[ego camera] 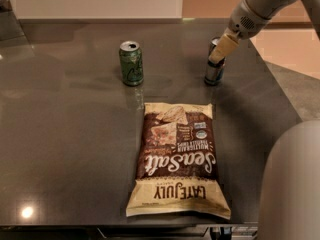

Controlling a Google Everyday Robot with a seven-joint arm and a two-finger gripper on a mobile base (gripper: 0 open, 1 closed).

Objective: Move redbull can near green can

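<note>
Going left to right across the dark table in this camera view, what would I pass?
Green soda can with silver top → brown-and-cream chip bag lying flat → slim blue-and-silver Red Bull can. The robot's gripper is at that slim can's top, overlapping it, so it has no separate place.
</note>
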